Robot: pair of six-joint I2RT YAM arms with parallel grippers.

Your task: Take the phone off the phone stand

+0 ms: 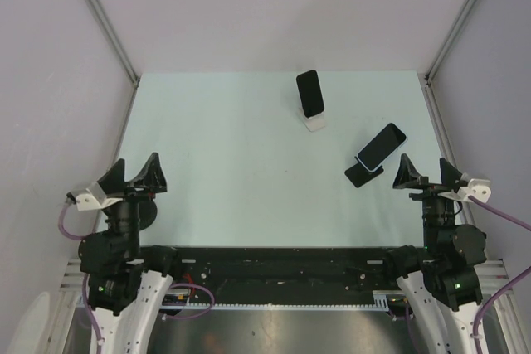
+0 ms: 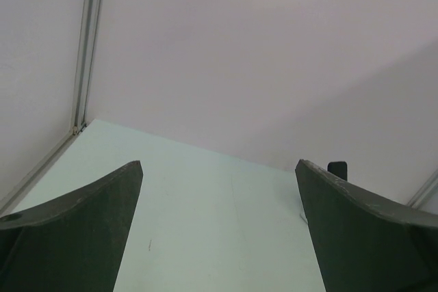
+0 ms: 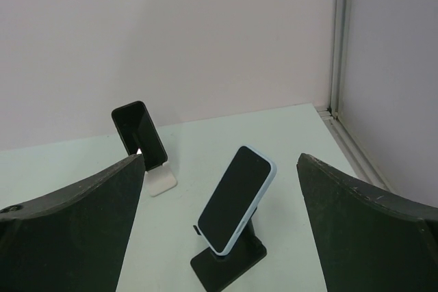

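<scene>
A phone in a light blue case point(image 1: 382, 146) point(image 3: 236, 198) leans tilted on a black phone stand point(image 1: 363, 175) point(image 3: 229, 264) at the right of the table. Farther back, a black phone point(image 1: 310, 94) point(image 3: 139, 135) rests on a white stand point(image 1: 315, 124) point(image 3: 161, 182). My right gripper point(image 1: 429, 173) point(image 3: 220, 158) is open, just to the near right of the blue-cased phone and apart from it. My left gripper point(image 1: 131, 177) point(image 2: 219, 165) is open over the near left of the table, holding nothing. In the left wrist view a dark phone top point(image 2: 337, 168) peeks past the right finger.
The pale green table point(image 1: 232, 172) is enclosed by white walls on the left, back and right, with metal corner posts point(image 1: 99, 18) point(image 1: 460, 22). A black rail point(image 1: 274, 267) runs along the near edge between the arm bases.
</scene>
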